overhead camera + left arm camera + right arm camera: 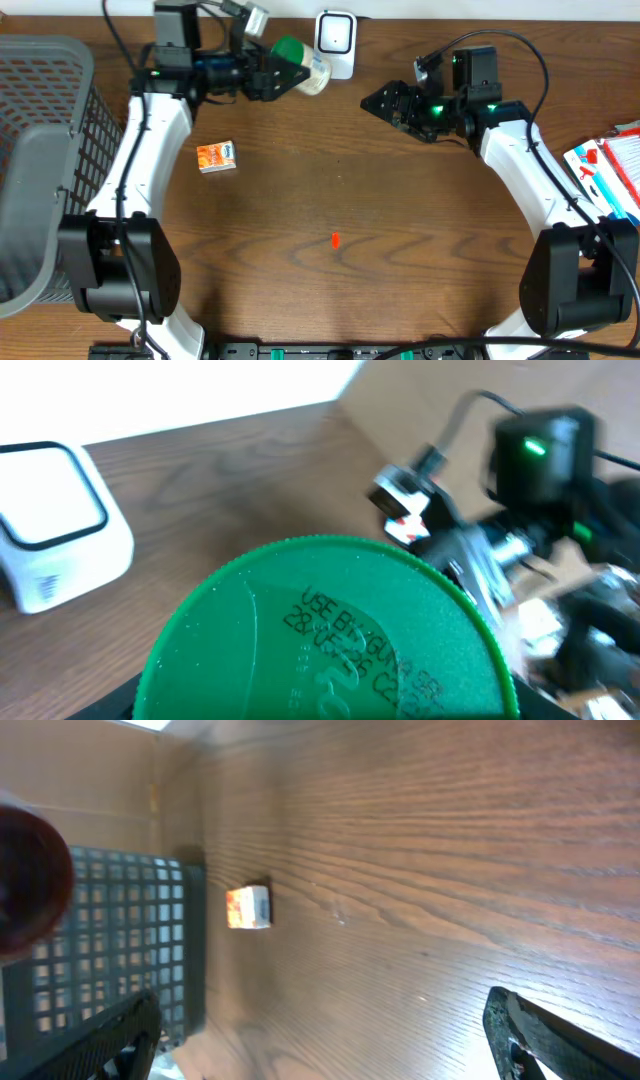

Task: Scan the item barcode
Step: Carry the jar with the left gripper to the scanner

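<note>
We were presenting: our left gripper (283, 72) clasped the green-lidded white plastic jar (300, 62) just left of the white square barcode scanner (337, 42). Our right gripper (375, 100), right of the scanner, gaped empty. Next, we judged, the jar's barcode needed turning toward it.

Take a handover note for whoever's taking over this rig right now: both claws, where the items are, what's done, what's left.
Left claw: closed on the green-lidded jar, held just left of the white scanner.
Right claw: open, holding nothing, over the table right of the scanner.
Small orange box: lying on the table, apart from both claws. Grey basket at far left.
Done: jar gripped and brought to the scanner.
Left: face its barcode to the scanner; no barcode is visible yet.
</note>
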`<state>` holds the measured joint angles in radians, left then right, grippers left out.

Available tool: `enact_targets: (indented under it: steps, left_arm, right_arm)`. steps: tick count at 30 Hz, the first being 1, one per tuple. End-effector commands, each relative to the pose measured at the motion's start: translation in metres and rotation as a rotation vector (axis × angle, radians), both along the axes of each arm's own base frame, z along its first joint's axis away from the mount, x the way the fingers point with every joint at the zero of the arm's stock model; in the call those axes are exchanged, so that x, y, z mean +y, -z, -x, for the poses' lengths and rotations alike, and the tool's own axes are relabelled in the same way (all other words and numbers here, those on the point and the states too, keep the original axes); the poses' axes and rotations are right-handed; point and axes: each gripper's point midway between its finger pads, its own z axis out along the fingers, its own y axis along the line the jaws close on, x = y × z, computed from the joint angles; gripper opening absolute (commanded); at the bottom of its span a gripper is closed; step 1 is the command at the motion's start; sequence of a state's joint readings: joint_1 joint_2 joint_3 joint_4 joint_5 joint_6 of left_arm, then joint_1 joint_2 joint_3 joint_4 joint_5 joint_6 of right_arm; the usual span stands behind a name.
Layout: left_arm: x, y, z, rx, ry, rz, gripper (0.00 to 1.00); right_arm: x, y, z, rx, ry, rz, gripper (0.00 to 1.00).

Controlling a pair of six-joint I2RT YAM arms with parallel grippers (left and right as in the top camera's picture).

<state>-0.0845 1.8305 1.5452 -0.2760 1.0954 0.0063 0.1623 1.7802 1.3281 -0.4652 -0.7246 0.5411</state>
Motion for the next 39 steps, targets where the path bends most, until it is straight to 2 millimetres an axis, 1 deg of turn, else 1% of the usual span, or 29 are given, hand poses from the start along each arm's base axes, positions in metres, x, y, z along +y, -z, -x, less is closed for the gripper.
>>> enact_targets:
  steps: [1, 5, 7, 8, 9, 14, 18, 21, 25, 29, 32, 36, 39]
  left_arm:
    - [0.003, -0.005, -0.02, 0.051, -0.208, -0.058, 0.46]
    - [0.007, 0.004, -0.034, 0.041, -0.318, -0.13, 0.46]
    - [0.01, 0.007, -0.039, 0.035, -0.362, -0.155, 0.46]
    - [0.013, 0.009, -0.043, 0.031, -0.395, -0.175, 0.46]
    - [0.016, 0.011, -0.045, 0.028, -0.419, -0.188, 0.46]
    - [0.027, 0.019, -0.057, -0.009, -0.546, -0.291, 0.46]
    - [0.03, 0.024, -0.061, -0.043, -0.609, -0.368, 0.46]
    - [0.03, 0.024, -0.063, -0.07, -0.629, -0.398, 0.46]
    - [0.03, 0.018, -0.069, -0.103, -0.641, -0.386, 0.46]
    - [0.032, 0.016, -0.078, -0.137, -0.675, -0.381, 0.46]
    - [0.033, 0.02, -0.088, -0.149, -0.693, -0.38, 0.46]
    - [0.024, 0.028, -0.101, -0.151, -0.679, -0.393, 0.46]
    - [0.023, 0.031, -0.115, -0.177, -0.715, -0.452, 0.46]
  right_arm:
    - [-0.007, 0.012, 0.001, -0.021, -0.012, 0.078, 0.99]
    - [-0.027, 0.023, 0.003, 0.018, 0.022, 0.131, 0.99]
    - [-0.042, 0.028, 0.004, 0.037, 0.04, 0.158, 0.99]
    - [-0.053, 0.032, 0.005, 0.055, 0.057, 0.178, 0.99]
    - [-0.059, 0.034, 0.006, 0.064, 0.066, 0.19, 0.99]
    - [-0.105, 0.049, 0.015, 0.137, 0.134, 0.275, 0.99]
    - [-0.129, 0.054, 0.021, 0.168, 0.157, 0.298, 0.99]
    - [-0.14, 0.056, 0.024, 0.176, 0.158, 0.308, 0.99]
    - [-0.148, 0.058, 0.027, 0.177, 0.156, 0.342, 0.99]
    - [-0.158, 0.064, 0.027, 0.182, 0.171, 0.408, 0.99]
    - [-0.159, 0.064, 0.027, 0.177, 0.167, 0.417, 0.99]
    - [-0.163, 0.065, 0.027, 0.178, 0.175, 0.439, 0.99]
    - [-0.168, 0.067, 0.027, 0.174, 0.177, 0.473, 0.99]
